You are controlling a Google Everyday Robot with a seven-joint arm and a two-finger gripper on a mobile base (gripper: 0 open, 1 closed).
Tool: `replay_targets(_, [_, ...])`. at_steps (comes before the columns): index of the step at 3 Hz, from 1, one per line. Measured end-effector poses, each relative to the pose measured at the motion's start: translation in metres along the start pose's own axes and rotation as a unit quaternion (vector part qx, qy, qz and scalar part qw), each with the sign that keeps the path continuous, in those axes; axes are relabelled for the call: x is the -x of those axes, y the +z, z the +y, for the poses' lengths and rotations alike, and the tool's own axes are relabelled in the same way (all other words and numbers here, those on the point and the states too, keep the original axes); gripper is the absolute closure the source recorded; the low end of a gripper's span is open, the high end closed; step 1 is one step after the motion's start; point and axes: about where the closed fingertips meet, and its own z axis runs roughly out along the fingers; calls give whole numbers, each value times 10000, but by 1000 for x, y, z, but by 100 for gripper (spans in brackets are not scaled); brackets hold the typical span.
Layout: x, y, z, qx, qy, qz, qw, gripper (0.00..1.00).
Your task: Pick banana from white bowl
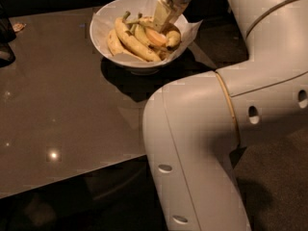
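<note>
A: Entry, largest first. What fills the frame?

B: The robot's white arm (207,129). It takes the whole right half, with the elbow low at centre and the upper link running off the top right corner.

A: Surface?

B: A dark glossy table (57,95) covers the left and centre, with small light reflections at lower left. A dark object (4,37) sits at the left edge, cut off by the frame.

A: Container?

B: The white bowl (103,25) stands upright on the table at top centre, its shadow falling toward the lower part of the frame. Crinkled paper lining (192,30) sticks out over its right rim.

A: Contents?

B: Longer bananas (132,41) lie across the middle and left of the bowl, stems pointing up-left. An orange-tinted banana (155,35) lies to their right.

A: Target?

B: The banana (172,37) is short and speckled with a dark tip. It is in the bowl at the right side, just beside the orange-tinted one. It is not lifted and rests among the others.

A: End effector?

B: The gripper (162,20) reaches down from the top edge into the right part of the bowl, its tip at the fruit just up-left of the banana. It is shut; whether it is grasping anything, I cannot tell.
</note>
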Motion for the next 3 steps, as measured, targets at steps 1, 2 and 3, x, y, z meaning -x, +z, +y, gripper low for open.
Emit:
replay_targets(1, [0,0,0,1,-1,0,10000,100])
replay_targets(2, [1,3,2,53,-33,-4,10000,100])
replay_targets(3, [0,-3,12,135,-120,39,9998,100])
